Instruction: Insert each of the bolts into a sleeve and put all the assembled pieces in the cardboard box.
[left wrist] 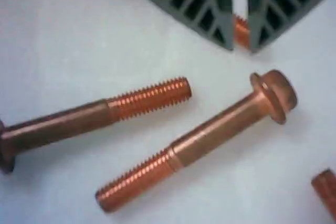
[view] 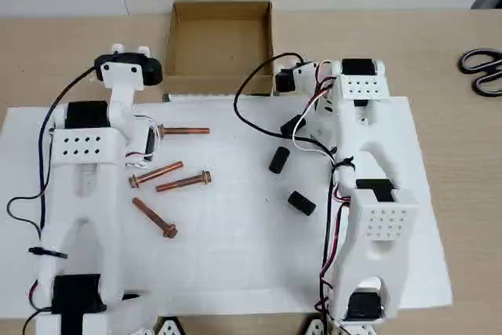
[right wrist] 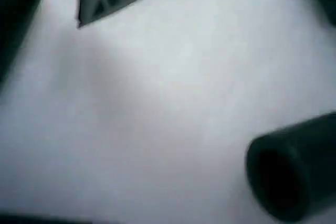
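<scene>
Several copper bolts lie on the white mat: one (view: pixel 185 130) toward the box, two side by side (view: pixel 157 173) (view: pixel 184 181), and one (view: pixel 154 218) nearer the front. My left gripper (view: pixel 149 145) hangs low over them, shut to a thin slit (left wrist: pixel 240 45) through which a bit of bolt (left wrist: pixel 240 30) shows. Two bolts (left wrist: pixel 100 114) (left wrist: pixel 199 140) lie right below it. Two black sleeves (view: pixel 279 160) (view: pixel 301 202) lie mid-mat. My right gripper (view: pixel 293 125) sits just behind the farther sleeve. The cardboard box (view: pixel 220 37) stands open at the back.
The white mat (view: pixel 235 249) has free room at its front middle. Black cables (view: pixel 251 127) loop from the right arm across the mat near the sleeves. Scissors (view: pixel 482 68) lie on the wooden table at far right.
</scene>
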Available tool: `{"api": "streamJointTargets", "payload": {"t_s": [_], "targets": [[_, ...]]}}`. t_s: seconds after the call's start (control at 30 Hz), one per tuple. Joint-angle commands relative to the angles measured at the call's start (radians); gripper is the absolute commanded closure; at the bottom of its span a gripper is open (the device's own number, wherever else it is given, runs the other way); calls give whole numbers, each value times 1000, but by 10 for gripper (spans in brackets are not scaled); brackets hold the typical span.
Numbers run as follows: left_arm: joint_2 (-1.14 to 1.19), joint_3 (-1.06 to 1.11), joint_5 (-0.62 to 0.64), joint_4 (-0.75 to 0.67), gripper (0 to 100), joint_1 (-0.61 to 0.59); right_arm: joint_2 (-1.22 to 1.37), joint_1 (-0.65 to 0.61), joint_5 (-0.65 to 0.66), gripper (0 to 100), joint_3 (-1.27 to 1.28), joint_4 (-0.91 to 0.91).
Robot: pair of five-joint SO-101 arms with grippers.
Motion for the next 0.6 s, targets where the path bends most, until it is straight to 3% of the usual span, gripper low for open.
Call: {"api": "streamJointTargets", "payload": {"t_s": [0.0, 0.57], "targets": [[-3, 8, -9, -12, 992, -5, -7, -2, 2, 837, -46, -25], [-3, 12, -9, -14, 992, -5, 91, 35, 5, 838, -44, -44]]}}
